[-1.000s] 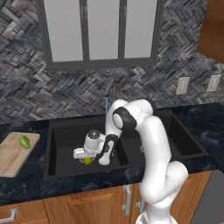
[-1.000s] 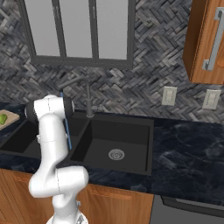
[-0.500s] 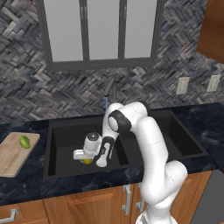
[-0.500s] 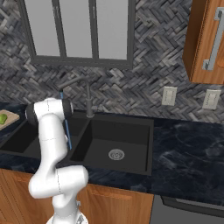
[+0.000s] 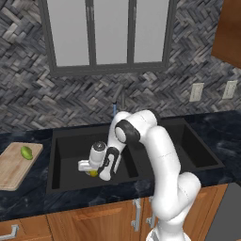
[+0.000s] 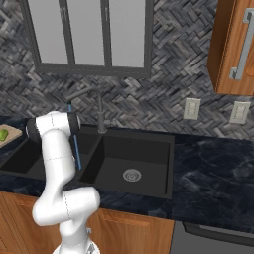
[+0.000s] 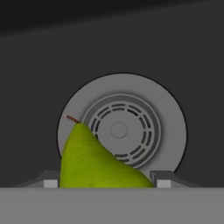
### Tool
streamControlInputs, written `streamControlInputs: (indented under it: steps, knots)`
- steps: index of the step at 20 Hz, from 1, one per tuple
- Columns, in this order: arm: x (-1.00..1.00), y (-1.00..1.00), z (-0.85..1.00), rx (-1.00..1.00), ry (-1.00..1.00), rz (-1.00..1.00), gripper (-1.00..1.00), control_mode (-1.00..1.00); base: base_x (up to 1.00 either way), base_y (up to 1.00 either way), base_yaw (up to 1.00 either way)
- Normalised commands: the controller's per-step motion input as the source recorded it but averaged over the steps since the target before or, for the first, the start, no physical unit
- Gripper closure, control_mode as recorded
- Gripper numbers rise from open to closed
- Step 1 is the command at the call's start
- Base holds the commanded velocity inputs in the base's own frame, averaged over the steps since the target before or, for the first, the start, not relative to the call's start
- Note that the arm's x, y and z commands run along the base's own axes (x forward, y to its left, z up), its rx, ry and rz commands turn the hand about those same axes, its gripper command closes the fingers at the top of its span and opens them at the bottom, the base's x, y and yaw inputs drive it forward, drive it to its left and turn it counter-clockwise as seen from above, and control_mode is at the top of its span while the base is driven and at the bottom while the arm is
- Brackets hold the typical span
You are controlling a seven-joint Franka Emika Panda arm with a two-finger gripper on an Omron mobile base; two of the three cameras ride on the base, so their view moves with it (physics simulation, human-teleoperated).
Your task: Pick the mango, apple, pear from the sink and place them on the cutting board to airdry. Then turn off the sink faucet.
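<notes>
A: State the gripper (image 7: 106, 183) condition.
B: Fingers sit on either side of the pear (image 7: 94, 164), touching its flanks; a firm pinch cannot be confirmed.
A: Pear location?
B: In the left basin of the sink (image 5: 155, 169), lying over the silver drain (image 7: 131, 127), stem toward 11 o'clock in the hand view.
A: Cutting board (image 5: 12, 169)?
B: On the counter at 9 o'clock from the sink, carrying one green fruit (image 5: 26, 152).
A: Faucet (image 6: 94, 106)?
B: Behind the basin divider, at 12 o'clock.

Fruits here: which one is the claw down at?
The pear in the sink's left basin, lying over the drain between the claw's tips. The other green fruit lies on the board.
</notes>
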Motion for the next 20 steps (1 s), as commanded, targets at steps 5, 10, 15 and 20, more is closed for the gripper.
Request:
streamControlInputs:
  steps: [5, 10, 15, 20]
  knots:
    - [0.0, 0.02, 0.19, 0.0, 0.0, -0.01, 1.0, -1.0, 0.0, 0.0, 0.0]
    - [-0.04, 0.0, 0.38, 0.0, 0.0, 0.0, 1.0, -1.0, 0.0, 0.0, 0.0]
    - [-0.23, 0.01, 0.54, 0.0, -0.02, 0.0, 1.0, -1.0, 0.0, 0.0, 0.0]
    - [-0.3, 0.06, 0.54, 0.0, -0.04, 0.0, 1.0, -1.0, 0.0, 0.0, 0.0]
